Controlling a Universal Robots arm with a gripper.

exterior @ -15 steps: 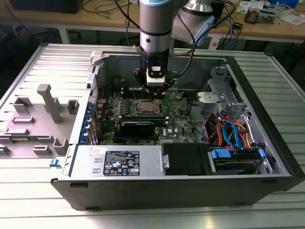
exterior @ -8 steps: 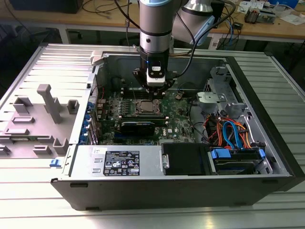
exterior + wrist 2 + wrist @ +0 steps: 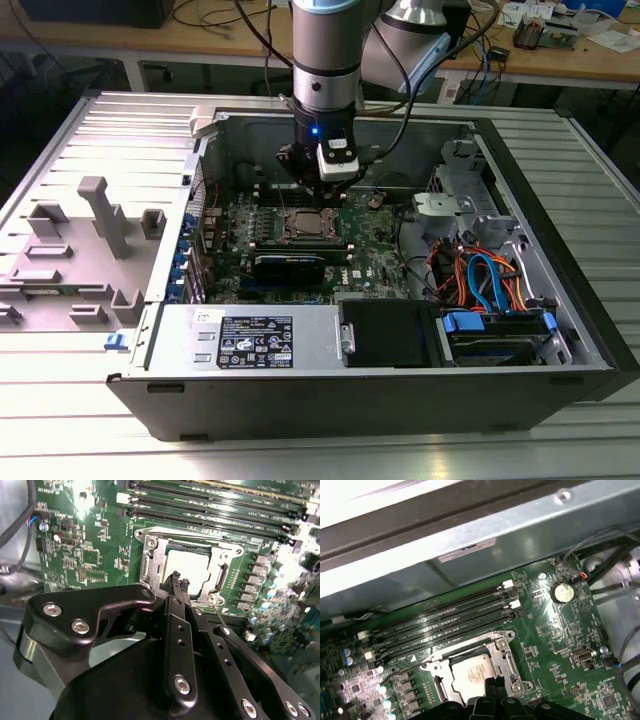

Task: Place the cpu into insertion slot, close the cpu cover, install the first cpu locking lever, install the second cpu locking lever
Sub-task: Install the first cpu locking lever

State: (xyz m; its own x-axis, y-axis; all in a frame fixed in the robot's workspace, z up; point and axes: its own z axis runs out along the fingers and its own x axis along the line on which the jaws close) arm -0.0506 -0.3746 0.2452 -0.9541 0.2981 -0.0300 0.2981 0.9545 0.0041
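**What my work rested on**

I worked over a ribbed metal table (image 3: 70,440). On it lay an open computer case (image 3: 380,405), set on its side with its inside facing up. Against the case, on the exterior view's left, lay a grey ribbed plate (image 3: 130,140) with several grey blocks (image 3: 100,215) standing upright on it.

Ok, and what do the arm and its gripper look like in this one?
The arm is a silver-grey cylinder with a black band, a small blue light and a white boxy module at the wrist. Black cables trail off it. The gripper is matt black metal: angular link plates fixed with silver screws, ending in two slim black jaws.
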